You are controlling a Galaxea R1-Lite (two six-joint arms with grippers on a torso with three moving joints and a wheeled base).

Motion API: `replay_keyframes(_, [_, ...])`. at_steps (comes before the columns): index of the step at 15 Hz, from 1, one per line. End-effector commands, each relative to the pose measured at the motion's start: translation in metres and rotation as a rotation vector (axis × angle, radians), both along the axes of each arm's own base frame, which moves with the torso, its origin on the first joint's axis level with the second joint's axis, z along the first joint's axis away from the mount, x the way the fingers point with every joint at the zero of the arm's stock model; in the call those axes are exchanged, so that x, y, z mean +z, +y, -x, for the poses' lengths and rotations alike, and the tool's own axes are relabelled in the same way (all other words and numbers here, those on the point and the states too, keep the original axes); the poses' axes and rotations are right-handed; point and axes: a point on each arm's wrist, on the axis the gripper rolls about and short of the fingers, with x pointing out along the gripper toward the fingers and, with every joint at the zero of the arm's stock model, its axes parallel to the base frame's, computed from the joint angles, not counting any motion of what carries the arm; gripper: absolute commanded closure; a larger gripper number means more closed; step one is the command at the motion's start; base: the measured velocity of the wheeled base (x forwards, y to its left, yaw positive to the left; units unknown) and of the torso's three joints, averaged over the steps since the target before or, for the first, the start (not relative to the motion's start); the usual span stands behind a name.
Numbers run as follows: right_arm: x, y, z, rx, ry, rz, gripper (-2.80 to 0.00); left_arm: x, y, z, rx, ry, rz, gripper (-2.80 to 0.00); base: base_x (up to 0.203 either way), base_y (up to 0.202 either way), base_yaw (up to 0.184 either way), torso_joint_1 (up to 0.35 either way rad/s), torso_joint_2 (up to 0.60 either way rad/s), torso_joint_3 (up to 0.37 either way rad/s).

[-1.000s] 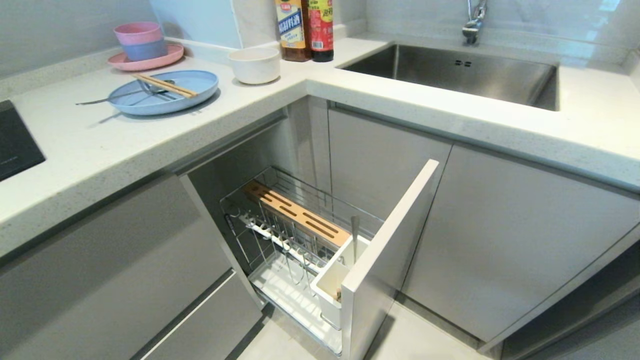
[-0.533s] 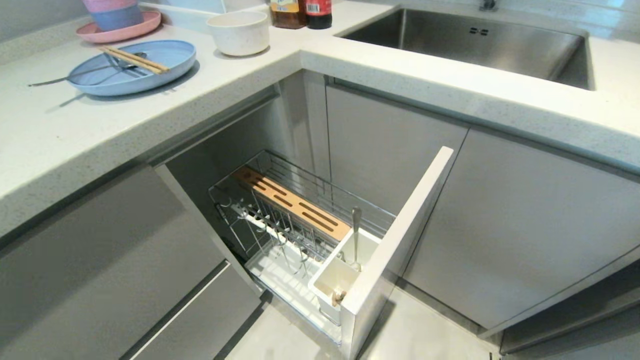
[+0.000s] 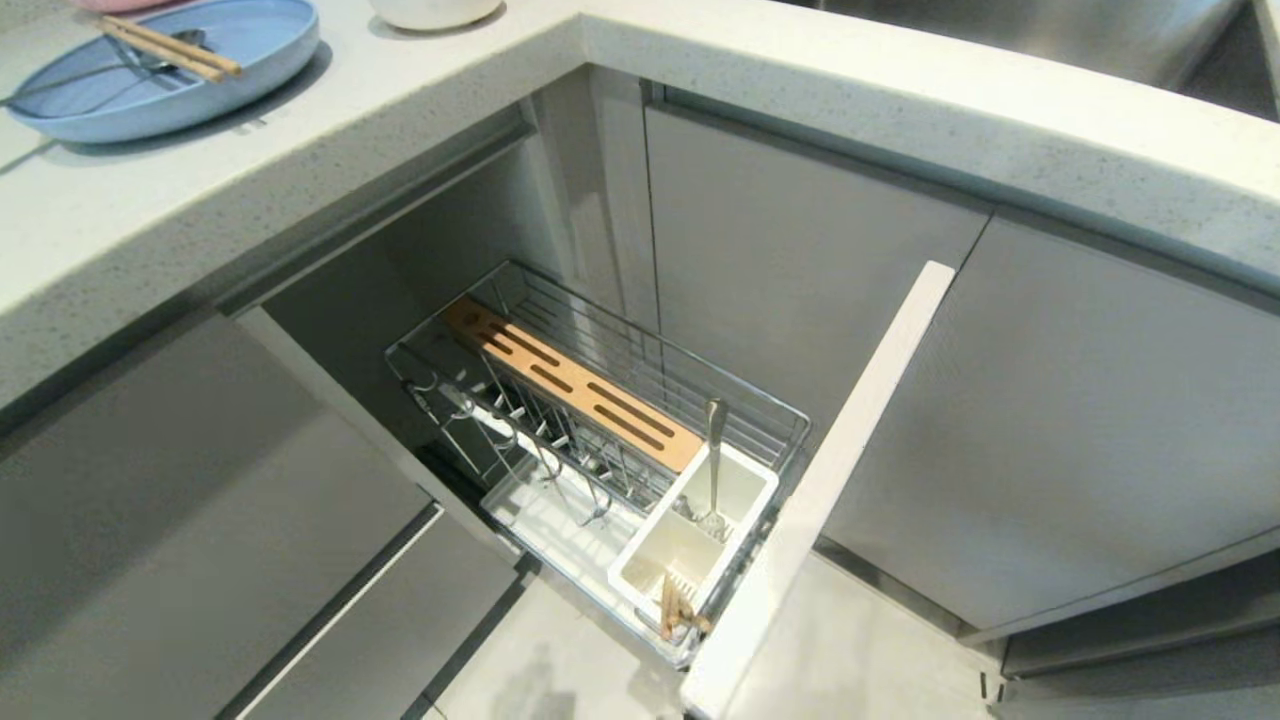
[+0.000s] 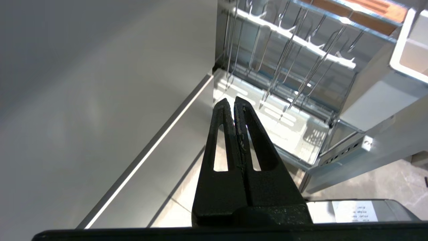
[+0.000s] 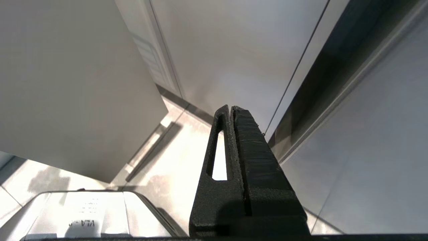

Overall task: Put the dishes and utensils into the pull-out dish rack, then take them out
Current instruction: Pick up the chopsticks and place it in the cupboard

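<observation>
Cabinet doors (image 3: 820, 260) flank pulled-out dish rack (image 3: 600, 400).

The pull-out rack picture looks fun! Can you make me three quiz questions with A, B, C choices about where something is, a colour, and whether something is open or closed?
1. Where do the chopsticks lie?
A. across the blue plate
B. in the sink
C. on the floor

2. What colour is the utensil caddy in the pull-out dish rack?
A. red
B. white
C. black

3. How is the left tool?
A. wide open
B. holding a bowl
C. shut and empty

Answers:
1. A, the wooden sticks rest on the plate on the counter.
2. B, it is a white box beside the wooden strip.
3. C, its fingers press together with nothing between them.
</observation>
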Motion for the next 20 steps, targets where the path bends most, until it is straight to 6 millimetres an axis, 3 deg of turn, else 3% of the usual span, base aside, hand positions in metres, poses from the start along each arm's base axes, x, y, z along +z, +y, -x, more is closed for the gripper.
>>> replay_keyframes(1, [0.0,0.0,0.0,0.0,0.001,0.0,0.0,-0.005,0.0,-0.001,0.0,0.018,0.002,0.0,0.0,0.0,0.0,0.002,0.01,-0.193])
replay_keyframes(6, [0.0,0.0,0.0,-0.001,0.0,0.0,0.0,-0.005,0.0,-0.001,-0.001,0.018,0.007,0.0,0.0,0.0,0.0,0.002,0.0,-0.182])
replay_keyframes(13, [0.0,0.0,0.0,0.0,-0.001,0.0,0.0,-0.001,0.0,-0.001,-0.008,-0.024,-0.031,0.0,0.0,0.0,0.0,0.001,0.0,-0.016])
replay_keyframes(15, [0.0,0.0,0.0,0.0,0.001,0.0,0.0,0.025,-0.001,0.006,-0.037,-0.161,-0.043,0.0,0.0,0.0,0.0,0.0,0.0,0.0])
replay_keyframes(20, [0.0,0.0,0.0,0.0,0.0,0.0,0.0,0.138,-0.004,0.065,-0.158,-0.446,-0.089,0.0,0.0,0.0,0.0,0.0,0.0,0.0])
